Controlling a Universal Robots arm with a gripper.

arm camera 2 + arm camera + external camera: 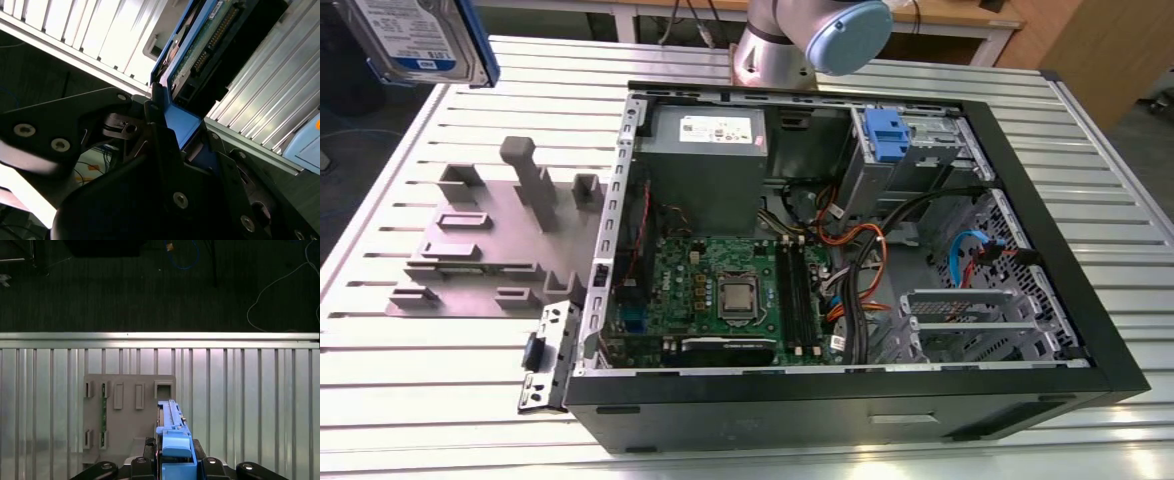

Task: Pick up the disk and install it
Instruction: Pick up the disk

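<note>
the gripper (174,461) is clamped tight on the disk (420,40) by its blue rail (176,447), holding it upright in the air above the grey fixture plate (127,415), near an edge of the slatted table (250,390) and apart from the open computer case (827,405).

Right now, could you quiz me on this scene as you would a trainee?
1. True or false: the disk lies inside the open computer case.
2. What does the gripper hold? A the disk; B a screwdriver; C nothing.
3. Fill in: the grey holder stands on the table at the exterior view's ____ of the case.
Key: 1 false, it is held up above the table; 2 A; 3 left.
</note>
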